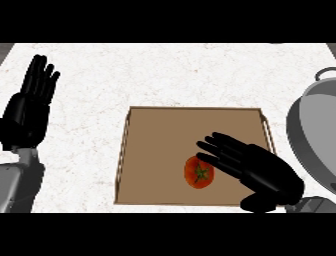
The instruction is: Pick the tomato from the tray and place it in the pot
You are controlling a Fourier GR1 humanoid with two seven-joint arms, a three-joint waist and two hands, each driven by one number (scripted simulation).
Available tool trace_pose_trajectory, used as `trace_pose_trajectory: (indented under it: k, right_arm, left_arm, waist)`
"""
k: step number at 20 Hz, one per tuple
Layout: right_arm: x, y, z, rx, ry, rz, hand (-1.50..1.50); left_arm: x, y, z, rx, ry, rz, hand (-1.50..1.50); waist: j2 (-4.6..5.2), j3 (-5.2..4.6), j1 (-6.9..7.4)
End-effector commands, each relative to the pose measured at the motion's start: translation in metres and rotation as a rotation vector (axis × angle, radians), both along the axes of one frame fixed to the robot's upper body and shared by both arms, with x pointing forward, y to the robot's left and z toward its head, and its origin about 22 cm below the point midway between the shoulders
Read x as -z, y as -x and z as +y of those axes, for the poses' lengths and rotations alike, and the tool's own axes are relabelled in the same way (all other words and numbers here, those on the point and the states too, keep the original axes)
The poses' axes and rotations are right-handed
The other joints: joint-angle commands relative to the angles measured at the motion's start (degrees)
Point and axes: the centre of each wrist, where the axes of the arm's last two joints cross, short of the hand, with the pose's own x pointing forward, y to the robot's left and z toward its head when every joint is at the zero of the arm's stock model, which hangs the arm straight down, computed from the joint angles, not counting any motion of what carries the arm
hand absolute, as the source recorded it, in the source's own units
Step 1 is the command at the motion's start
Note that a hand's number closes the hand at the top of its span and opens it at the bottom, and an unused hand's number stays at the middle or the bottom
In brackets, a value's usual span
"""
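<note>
Tomato [198, 172], red and slightly oval with a green star-shaped stem scar on top, lies in the front half of a flat brown tray [171, 130], a shallow rectangle with a thin raised rim. The tray sits on a white, faintly speckled stone-like counter [163, 70]; darker grey floor shows past the counter's far corners. At the right edge stands a large grey metal pot [326, 135], round and smooth, with a loop handle at its far side, just beside the tray. The right hand [256, 167] hangs over the tray's front right part, fingers straight and spread, pointing toward the tomato, their tips just at and beyond its far edge and not wrapped round it. The left hand [29, 105] rests open, fingers up, at the left edge, well apart from the tray.
</note>
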Motion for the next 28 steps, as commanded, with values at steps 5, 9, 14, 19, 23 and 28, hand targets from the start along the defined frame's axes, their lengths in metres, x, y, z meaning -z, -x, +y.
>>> trace_pose_trajectory:
  k: [5, 9, 14, 19, 23, 28]
  right_arm:
    - [0.008, 0.005, 0.018, 0.062, 0.044, -0.033, -1.5]
    - [0.016, -0.004, 0.042, 0.099, 0.07, -0.035, -1.5]
    - [0.042, -0.03, 0.035, 0.077, 0.048, -0.025, -1.5]
    - [0.056, -0.023, 0.05, 0.057, 0.054, -0.027, -1.5]
    - [0.065, -0.015, 0.067, 0.032, 0.041, -0.002, -1.5]
    - [0.048, -0.007, 0.081, -0.131, 0.054, -0.095, 1.5]
  left_arm:
    - [0.009, -0.005, 0.002, -0.01, -0.012, 0.005, 0.0]
    - [0.008, 0.009, 0.004, -0.004, 0.013, 0.007, 0.0]
    - [-0.01, -0.016, -0.009, 0.008, 0.004, 0.014, 0.0]
    - [0.005, 0.002, -0.007, -0.01, 0.009, 0.011, 0.0]
    - [0.004, 0.003, 0.012, 0.02, 0.004, -0.004, 0.0]
    - [0.008, 0.003, -0.008, -0.008, 0.004, 0.004, 0.0]
  waist:
    - [0.02, -0.02, -0.15]
    - [0.0, -0.01, 0.15]
    - [0.09, 0.01, 0.02]
    - [0.02, 0.0, 0.09]
    - [0.04, 0.0, 0.15]
    - [-0.03, -0.01, -0.08]
